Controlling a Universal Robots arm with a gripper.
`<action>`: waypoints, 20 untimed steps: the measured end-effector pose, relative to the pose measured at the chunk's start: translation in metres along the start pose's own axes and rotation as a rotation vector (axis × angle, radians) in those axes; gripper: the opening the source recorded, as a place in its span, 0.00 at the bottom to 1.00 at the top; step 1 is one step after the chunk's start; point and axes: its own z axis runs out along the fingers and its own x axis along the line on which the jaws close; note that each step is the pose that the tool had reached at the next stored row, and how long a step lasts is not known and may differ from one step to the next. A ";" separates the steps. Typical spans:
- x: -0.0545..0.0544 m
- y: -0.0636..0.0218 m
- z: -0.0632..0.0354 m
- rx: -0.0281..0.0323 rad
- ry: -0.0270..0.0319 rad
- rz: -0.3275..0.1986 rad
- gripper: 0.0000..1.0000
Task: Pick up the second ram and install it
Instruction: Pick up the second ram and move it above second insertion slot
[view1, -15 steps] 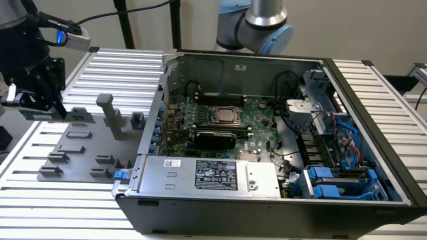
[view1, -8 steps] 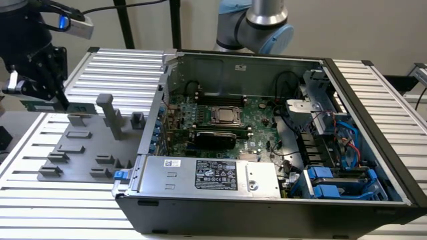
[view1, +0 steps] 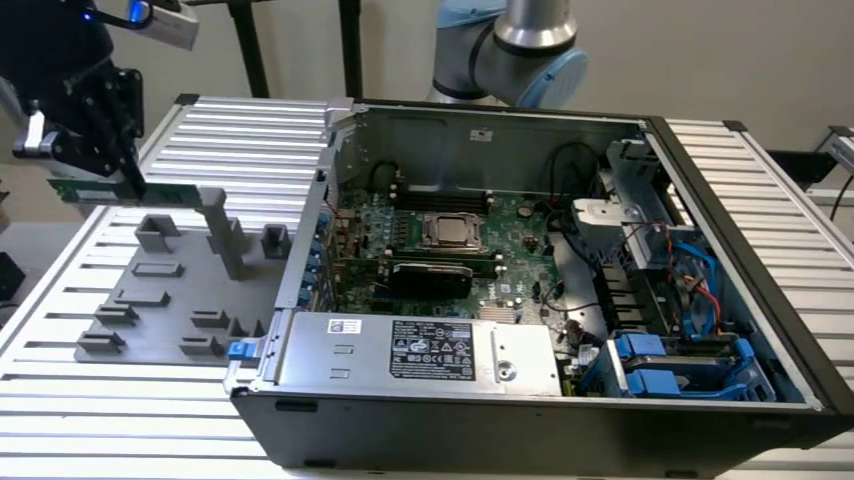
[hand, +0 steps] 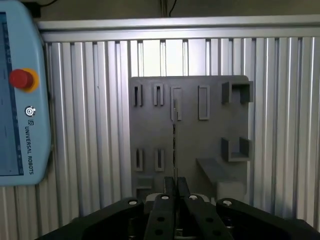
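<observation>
The pendant (hand: 22, 100), cut off at the frame's edge in the wrist view, carries "UNIVERSAL ROBOTS" printed sideways beside a round logo, with a red button (hand: 22, 79) above it; its screen shows as a pale blue strip and nothing on it can be read. In the exterior view a white label (view1: 430, 349) lies on the power supply (view1: 400, 350) at the near side of the open case (view1: 534, 430), its print too fine to read. The gripper (view1: 127, 180) (hand: 175, 187) is clamped on the ram (view1: 163, 193) (hand: 174, 145), which hangs level in the air above the grey holder (view1: 174, 300) (hand: 210, 135) at the exterior view's left, outside the case and apart from the silver socket (view1: 454, 232). From the wrist the ram shows edge-on as a thin dark line, so its chips cannot be made out. The arm (view1: 514, 45) is cut off at the top, behind the case.
</observation>
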 end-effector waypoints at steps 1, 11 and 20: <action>-0.001 -0.0017 -0.0020 0.0000 0.0001 0.000 0.13; -0.010 -0.0213 -0.0206 0.0000 -0.0010 0.000 0.13; -0.013 -0.0529 -0.0317 -0.0003 -0.0075 0.000 0.13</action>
